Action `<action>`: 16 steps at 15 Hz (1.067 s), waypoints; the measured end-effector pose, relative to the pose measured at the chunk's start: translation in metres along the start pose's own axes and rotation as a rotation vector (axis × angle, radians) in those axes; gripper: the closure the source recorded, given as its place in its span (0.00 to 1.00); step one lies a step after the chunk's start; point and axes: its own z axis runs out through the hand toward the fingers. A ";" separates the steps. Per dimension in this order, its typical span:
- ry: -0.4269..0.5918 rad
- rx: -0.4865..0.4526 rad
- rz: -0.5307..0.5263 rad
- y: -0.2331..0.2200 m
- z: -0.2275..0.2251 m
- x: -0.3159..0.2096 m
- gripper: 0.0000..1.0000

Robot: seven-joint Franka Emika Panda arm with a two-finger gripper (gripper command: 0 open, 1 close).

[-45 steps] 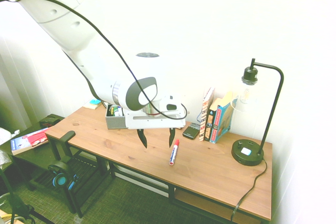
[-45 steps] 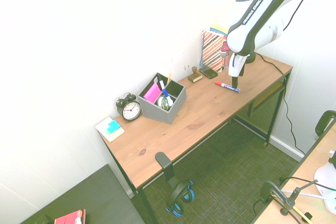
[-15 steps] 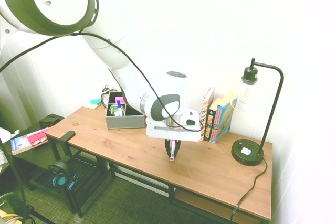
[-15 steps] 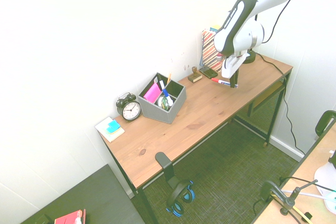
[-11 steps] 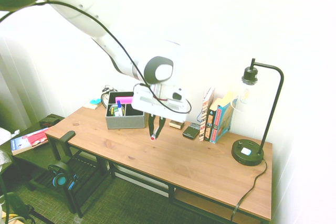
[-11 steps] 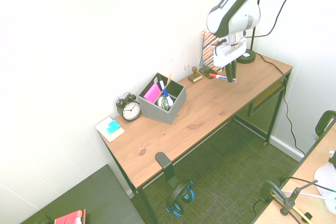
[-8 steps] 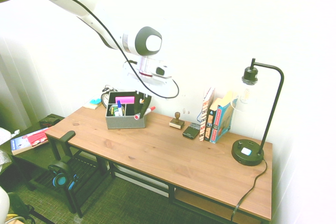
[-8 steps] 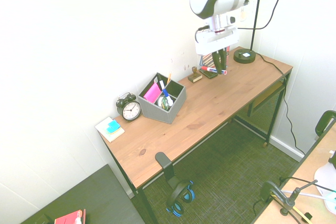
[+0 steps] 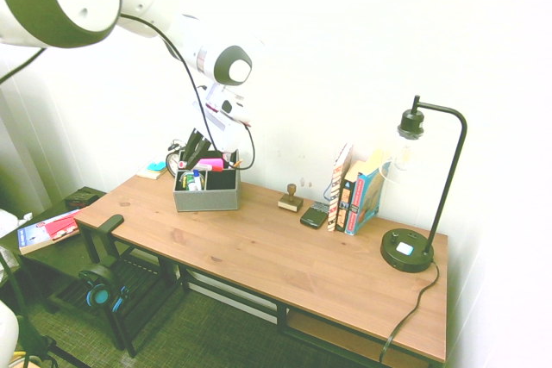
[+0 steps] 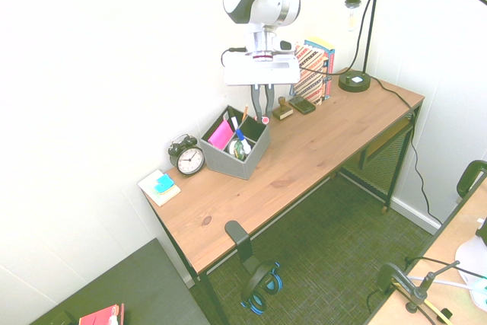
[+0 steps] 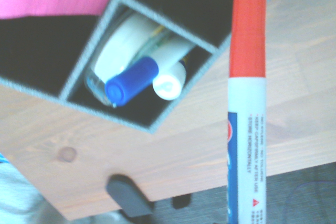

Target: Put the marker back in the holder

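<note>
The marker [image 10: 264,116] is roughly level, held across the fingers of my shut gripper [image 10: 263,107] just above the right end of the holder [image 10: 230,162]. The holder is a grey box with black compartments on the wooden desk, by the wall. In the first exterior view my gripper [image 9: 195,151] hovers over the holder [image 9: 205,199]. In the wrist view the marker [image 11: 244,114] shows its red cap and white printed barrel, beside the holder's grey dividers [image 11: 92,45]. A blue-capped pen [image 11: 130,80] and a white tube lie in one compartment.
An alarm clock [image 10: 188,157] and sticky notes [image 10: 161,186] sit past the holder. A wooden stamp [image 9: 291,200], a phone [image 9: 314,214], a row of books [image 9: 355,191] and a black lamp [image 9: 407,249] stand along the wall. Headphones [image 9: 99,295] hang off the desk's end.
My arm has lifted the marker off the desk near the books and carried it along the desk to above the holder, turning it round but keeping it roughly level.
</note>
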 end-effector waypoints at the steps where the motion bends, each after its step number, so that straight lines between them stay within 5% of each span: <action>1: -0.046 0.014 0.030 -0.008 0.001 0.011 1.00; 5: -0.158 0.045 0.095 -0.028 0.015 0.044 1.00; 6: -0.183 0.052 0.102 -0.033 0.020 0.049 0.00; 16: -0.252 0.052 0.067 -0.045 0.029 0.073 0.00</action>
